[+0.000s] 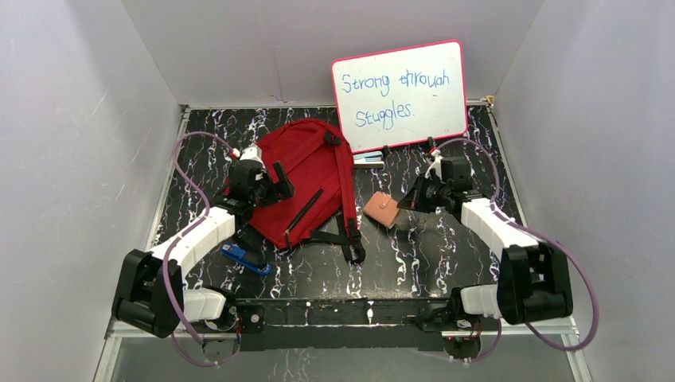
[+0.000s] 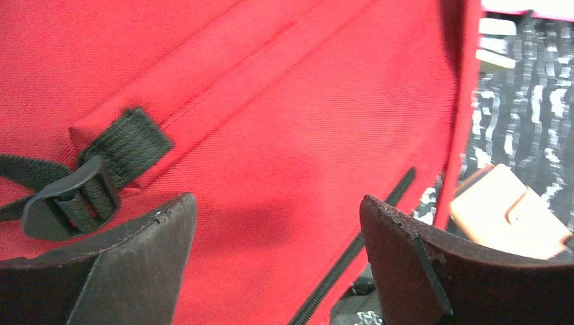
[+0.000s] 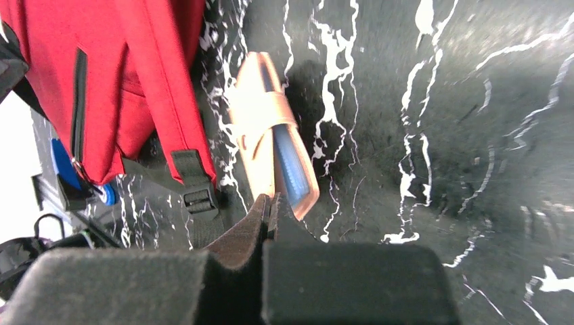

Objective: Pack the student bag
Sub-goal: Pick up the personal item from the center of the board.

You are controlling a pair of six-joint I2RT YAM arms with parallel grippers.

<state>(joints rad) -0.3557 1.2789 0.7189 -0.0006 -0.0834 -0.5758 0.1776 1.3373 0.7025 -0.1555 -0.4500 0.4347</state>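
Observation:
The student bag [image 1: 306, 179], a red backpack with black straps, lies flat left of the table's middle. My left gripper [image 1: 277, 188] hovers open over its left side; in the left wrist view its fingers [image 2: 145, 257] straddle bare red fabric [image 2: 271, 122], with a black buckle [image 2: 64, 200] to the left and a zipper [image 2: 369, 233] to the right. A tan wallet [image 1: 380, 209] hangs tilted just right of the bag's straps. My right gripper [image 1: 403, 204] is shut on its near edge. Up close the wallet [image 3: 260, 115] stands edge-on beyond the pressed fingertips [image 3: 269, 200], showing a blue lining.
A pink-framed whiteboard [image 1: 399, 94] with handwriting leans on the back wall, a small flat item [image 1: 368, 159] at its foot. A blue object [image 1: 243, 258] lies by the left arm. The bag's black strap with buckle [image 3: 193, 196] trails toward the wallet. Grey walls enclose the table.

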